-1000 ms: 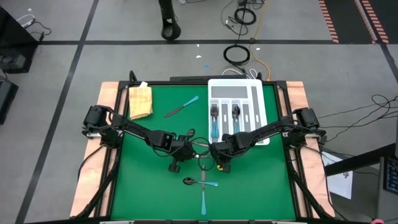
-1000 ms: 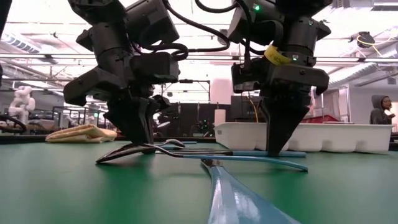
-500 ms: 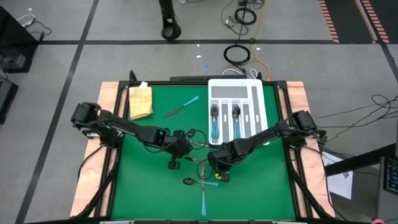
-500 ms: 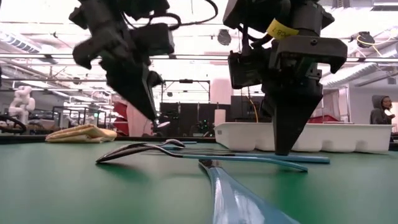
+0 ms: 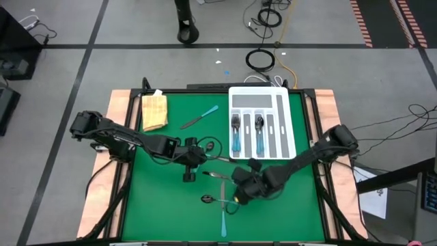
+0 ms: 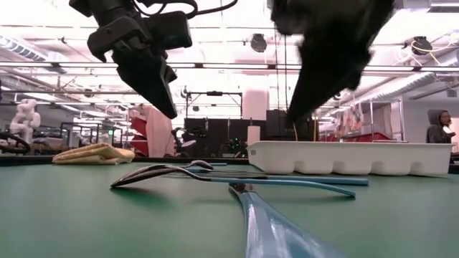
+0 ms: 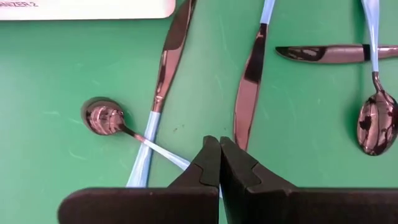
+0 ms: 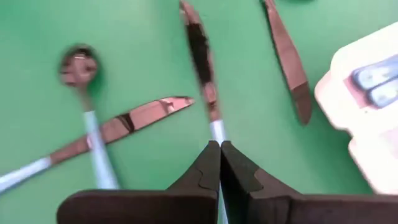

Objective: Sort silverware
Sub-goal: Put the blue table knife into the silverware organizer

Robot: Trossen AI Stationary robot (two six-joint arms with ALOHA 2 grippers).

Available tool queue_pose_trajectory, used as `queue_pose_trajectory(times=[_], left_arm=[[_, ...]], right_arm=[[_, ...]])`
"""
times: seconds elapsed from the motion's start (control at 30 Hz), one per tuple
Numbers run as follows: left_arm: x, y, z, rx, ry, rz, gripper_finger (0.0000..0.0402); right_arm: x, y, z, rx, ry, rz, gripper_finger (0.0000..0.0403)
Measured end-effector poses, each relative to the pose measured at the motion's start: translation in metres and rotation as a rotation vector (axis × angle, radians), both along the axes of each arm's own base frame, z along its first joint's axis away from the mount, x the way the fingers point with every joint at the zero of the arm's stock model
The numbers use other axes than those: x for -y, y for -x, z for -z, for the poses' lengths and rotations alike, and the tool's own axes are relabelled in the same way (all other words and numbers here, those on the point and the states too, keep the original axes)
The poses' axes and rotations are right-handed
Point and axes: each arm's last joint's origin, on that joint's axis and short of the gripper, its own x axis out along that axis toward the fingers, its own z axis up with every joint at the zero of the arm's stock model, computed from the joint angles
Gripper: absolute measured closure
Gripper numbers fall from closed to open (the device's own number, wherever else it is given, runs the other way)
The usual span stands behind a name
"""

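Note:
The silverware lies flat on the green table: a spoon point(image 5: 208, 199), a knife point(image 5: 224, 222) near the front edge, a few pieces point(image 5: 215, 175) between the arms and a knife point(image 5: 199, 117) far back. All have light-blue handles. My left gripper point(image 6: 171, 115) hangs shut above the table, over the knives point(image 7: 252, 74) and a spoon point(image 7: 102, 118). My right gripper point(image 6: 290, 118) is also shut and raised, over a knife's handle point(image 8: 214, 130). Neither holds anything.
A white compartmented tray point(image 5: 281, 119) stands at the back right, with forks and spoons in it. A folded yellow cloth point(image 5: 153, 111) lies at the back left. A person point(image 6: 439, 127) shows in the room beyond the table.
Both grippers have risen from the silverware on the table and now hang clear above it. My right gripper has also gone a little to the left and rolled about its own line. The silverware stays lying on the table.

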Motion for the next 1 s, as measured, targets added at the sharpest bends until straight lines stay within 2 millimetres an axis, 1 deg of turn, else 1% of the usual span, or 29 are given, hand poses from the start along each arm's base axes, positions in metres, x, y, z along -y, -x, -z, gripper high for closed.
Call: queue_pose_trajectory(times=[0.07,0.1,0.17,0.23,0.3,0.4,0.47,0.57,0.7,0.77,0.87,1.0], left_arm=[[0.000,-0.001,0.000,0.008,0.000,0.002,0.0401],[0.000,-0.002,-0.001,0.016,-0.001,0.006,0.0401],[0.001,-0.007,0.000,0.054,0.010,0.011,0.0401],[0.003,-0.011,0.001,0.081,0.036,0.049,0.0401],[0.006,-0.018,0.002,0.130,0.077,0.081,0.0401],[0.009,-0.024,0.007,0.141,0.130,0.126,0.0401],[0.011,-0.028,0.010,0.156,0.149,0.168,0.0398],[0.012,-0.030,0.015,0.145,0.159,0.208,0.0379],[0.011,-0.033,0.025,0.115,0.156,0.201,0.0346],[0.010,-0.035,0.032,0.095,0.153,0.192,0.0333],[0.007,-0.039,0.041,0.082,0.148,0.182,0.0324],[0.004,-0.043,0.047,0.091,0.144,0.168,0.0322]], right_arm=[[-0.007,0.004,-0.002,0.032,0.018,0.024,0.0402],[-0.010,0.006,-0.001,0.056,0.036,0.064,0.0402],[-0.013,0.016,0.008,0.087,0.046,0.162,0.0402],[-0.018,0.024,0.018,0.131,0.037,0.210,0.0398],[-0.023,0.033,0.027,0.180,0.045,0.247,0.0385],[-0.025,0.045,0.042,0.228,0.014,0.298,0.0351],[-0.023,0.053,0.053,0.225,0.008,0.315,0.0318],[-0.022,0.059,0.063,0.248,-0.019,0.326,0.0263],[-0.017,0.064,0.073,0.250,-0.006,0.291,0.0195],[-0.014,0.065,0.077,0.257,0.011,0.255,0.0175],[-0.012,0.065,0.083,0.274,0.034,0.181,0.0165],[-0.008,0.065,0.087,0.310,0.067,0.091,0.0168]])
